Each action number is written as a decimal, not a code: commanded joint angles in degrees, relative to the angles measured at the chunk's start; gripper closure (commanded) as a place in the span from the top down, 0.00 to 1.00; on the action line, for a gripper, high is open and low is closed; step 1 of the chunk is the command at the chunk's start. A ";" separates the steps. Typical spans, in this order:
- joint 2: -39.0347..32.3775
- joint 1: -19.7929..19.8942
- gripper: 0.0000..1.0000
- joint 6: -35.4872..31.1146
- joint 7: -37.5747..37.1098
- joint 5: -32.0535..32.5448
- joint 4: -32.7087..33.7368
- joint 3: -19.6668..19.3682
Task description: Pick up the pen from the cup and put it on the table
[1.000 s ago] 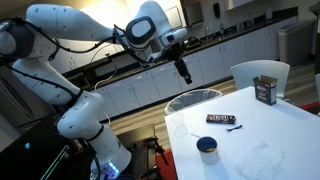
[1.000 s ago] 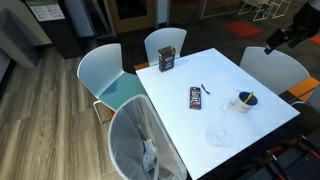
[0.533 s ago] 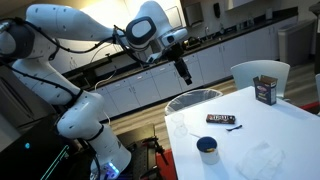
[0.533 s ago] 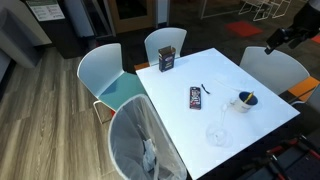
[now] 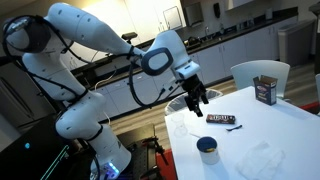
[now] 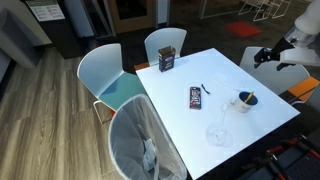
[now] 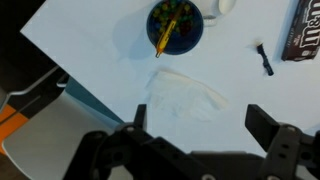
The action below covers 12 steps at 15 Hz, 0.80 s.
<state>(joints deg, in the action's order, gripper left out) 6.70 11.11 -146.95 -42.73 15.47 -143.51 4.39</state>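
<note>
The yellow-orange pen (image 7: 164, 38) leans inside the dark blue cup (image 7: 175, 24), which stands on the white table (image 7: 110, 50). The cup also shows in both exterior views (image 5: 207, 149) (image 6: 246, 101), near the table's edge. The pen tip shows faintly in it (image 6: 246, 97). My gripper (image 7: 203, 122) is open and empty, hanging well above the table and apart from the cup. It shows in an exterior view (image 5: 198, 103) above the table's corner, and at the frame's right edge in an exterior view (image 6: 262, 57).
A clear crumpled plastic item (image 7: 187, 93) lies beside the cup. A flat black bar (image 6: 195, 97) and a small dark thin object (image 7: 263, 58) lie mid-table. A brown boxy container (image 6: 167, 60) stands at the far corner. Chairs (image 6: 108, 80) surround the table.
The arm has swung down and over the table; the gripper now hangs lower, above the cup's side of the table. The things on the table have not moved.
</note>
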 commanded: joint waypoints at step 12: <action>-10.01 -5.64 0.86 -3.45 -19.13 8.03 -1.06 -8.02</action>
<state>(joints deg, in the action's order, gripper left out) -2.08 7.49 -151.24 -55.19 20.77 -143.90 -2.35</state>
